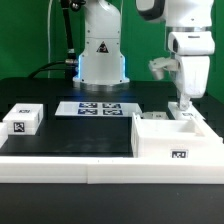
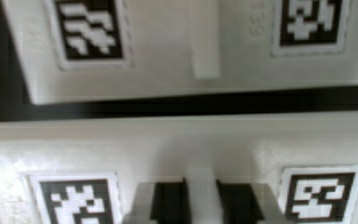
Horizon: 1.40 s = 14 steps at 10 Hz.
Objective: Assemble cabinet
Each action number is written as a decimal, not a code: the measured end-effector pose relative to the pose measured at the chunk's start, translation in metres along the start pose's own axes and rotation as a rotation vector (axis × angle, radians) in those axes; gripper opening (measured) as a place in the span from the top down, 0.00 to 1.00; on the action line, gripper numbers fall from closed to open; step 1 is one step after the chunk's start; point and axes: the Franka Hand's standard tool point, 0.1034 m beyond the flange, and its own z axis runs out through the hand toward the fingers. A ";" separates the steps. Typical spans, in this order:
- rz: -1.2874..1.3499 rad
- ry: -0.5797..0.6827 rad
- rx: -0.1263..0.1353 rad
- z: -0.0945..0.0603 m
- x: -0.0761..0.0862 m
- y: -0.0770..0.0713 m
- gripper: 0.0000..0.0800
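Note:
The cabinet's large white box (image 1: 172,141) stands at the exterior view's right, open side up, with a tag on its front. My gripper (image 1: 183,104) reaches down behind its far right corner onto a small white tagged part (image 1: 187,114). In the wrist view my dark fingers (image 2: 167,202) stand close together on a narrow white ridge of that part (image 2: 87,150), between its two tags. My gripper (image 2: 202,203) looks shut on it. A second white tagged part (image 2: 194,50) lies just beyond. Another small tagged block (image 1: 22,120) sits far left.
The marker board (image 1: 98,108) lies flat mid-table in front of the robot base (image 1: 102,60). A long white border rail (image 1: 70,168) runs along the table's front edge. Black table top lies between the left block and the box.

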 end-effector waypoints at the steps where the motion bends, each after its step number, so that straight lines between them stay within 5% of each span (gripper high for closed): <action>1: 0.010 -0.001 -0.001 -0.001 -0.005 0.003 0.91; 6: 0.054 -0.014 -0.010 -0.016 -0.025 0.017 0.91; 14: 0.060 -0.005 -0.022 -0.016 -0.021 0.030 0.91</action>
